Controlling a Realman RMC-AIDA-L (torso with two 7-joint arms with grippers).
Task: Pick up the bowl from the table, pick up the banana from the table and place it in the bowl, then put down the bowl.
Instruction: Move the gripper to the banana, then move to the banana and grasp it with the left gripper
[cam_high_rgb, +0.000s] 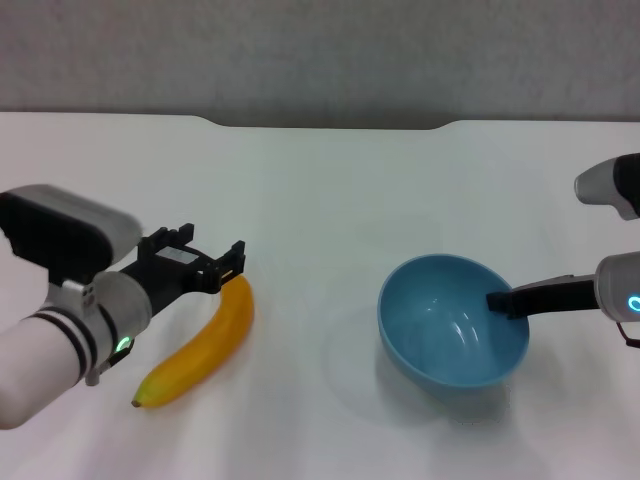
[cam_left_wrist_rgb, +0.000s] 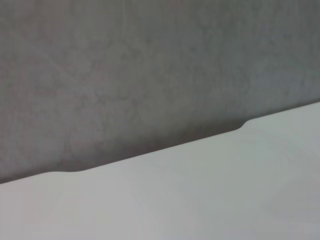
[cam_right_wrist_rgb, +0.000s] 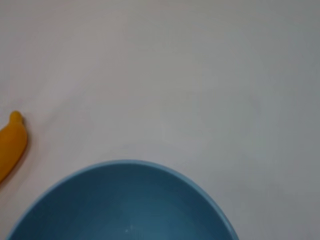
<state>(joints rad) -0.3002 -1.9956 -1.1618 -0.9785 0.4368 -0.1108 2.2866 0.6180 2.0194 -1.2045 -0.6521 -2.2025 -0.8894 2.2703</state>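
My right gripper (cam_high_rgb: 500, 302) pinches the bowl (cam_high_rgb: 452, 320) rim at 3 o'clock. Left gripper (cam_high_rgb: 212, 262), fingers spread wide, hovers at the banana's (cam_high_rgb: 200, 345) 12 o'clock tip for grasping.

The far tip of the banana (cam_high_rgb: 200, 350) is hidden behind the fingers (cam_high_rgb: 232, 262) of the left gripper (cam_high_rgb: 205, 262); whether those fingers touch the fruit cannot be told. In the right wrist view only one end of the banana (cam_right_wrist_rgb: 11, 147) shows, the remainder cut off by the picture's edge. The bowl (cam_right_wrist_rgb: 125, 205) is cut off there as well; only its far rim and part of the inside show.

The right gripper (cam_high_rgb: 503, 302) reaches over the rim of the bowl (cam_high_rgb: 452, 320). Only one dark finger shows inside; any finger outside the wall is hidden. The right arm runs out of the head view.

The left wrist view shows only the counter (cam_left_wrist_rgb: 200, 200) and a wall (cam_left_wrist_rgb: 150, 65).
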